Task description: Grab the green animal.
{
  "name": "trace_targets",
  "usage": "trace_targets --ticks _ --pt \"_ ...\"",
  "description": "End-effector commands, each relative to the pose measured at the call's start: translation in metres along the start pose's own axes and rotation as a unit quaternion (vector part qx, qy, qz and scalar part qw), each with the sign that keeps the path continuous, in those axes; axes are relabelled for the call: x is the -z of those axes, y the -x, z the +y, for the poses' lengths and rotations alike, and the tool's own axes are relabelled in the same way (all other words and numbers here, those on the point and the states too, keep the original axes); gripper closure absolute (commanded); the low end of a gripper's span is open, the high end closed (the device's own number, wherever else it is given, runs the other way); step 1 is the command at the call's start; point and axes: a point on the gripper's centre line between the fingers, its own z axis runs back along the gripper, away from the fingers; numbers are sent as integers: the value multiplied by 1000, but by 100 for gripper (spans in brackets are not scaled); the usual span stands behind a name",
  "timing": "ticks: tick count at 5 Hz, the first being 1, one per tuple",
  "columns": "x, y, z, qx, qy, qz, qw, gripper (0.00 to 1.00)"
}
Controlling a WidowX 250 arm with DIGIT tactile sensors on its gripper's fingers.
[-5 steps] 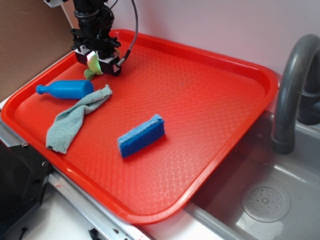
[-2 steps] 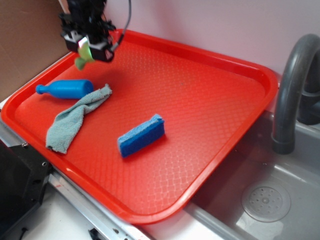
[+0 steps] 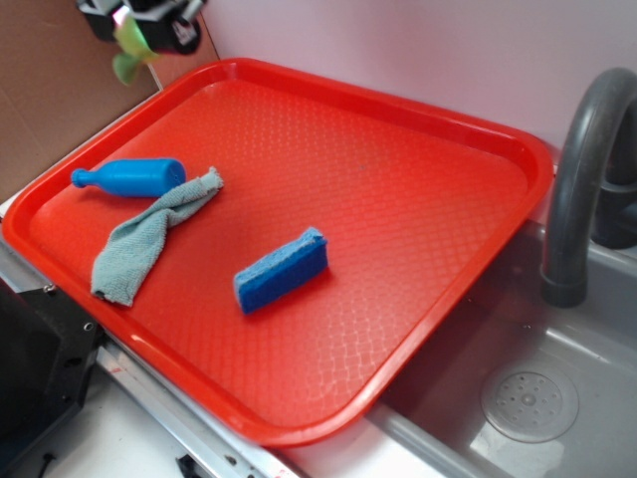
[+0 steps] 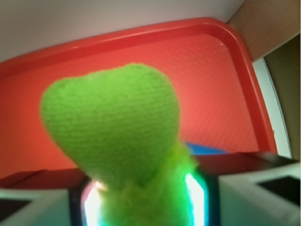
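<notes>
- Above the far left corner of the red tray (image 3: 418,129), the exterior view shows the gripper (image 3: 134,22) at the frame's top edge, its fingers clamped on the green animal (image 3: 130,50), which dangles clear of the tray. The blue bottle (image 3: 129,177), teal cloth (image 3: 149,234) and blue sponge (image 3: 282,269) lie on the tray, well apart from it.
- Up close, the wrist view fills with the green animal (image 4: 117,127), its fuzzy body squeezed between the pads with the tray (image 4: 225,37) beyond. The hold looks sound; I'd say keep the squeeze steady and avoid jerks so the soft toy cannot slip.
</notes>
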Motion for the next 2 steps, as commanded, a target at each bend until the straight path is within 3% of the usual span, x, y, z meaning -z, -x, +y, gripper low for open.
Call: trace_targets --ticks 1,2 --pt "-22 19 -16 35 22 -53 998 100" --pt "-13 19 -17 49 36 -38 997 100"
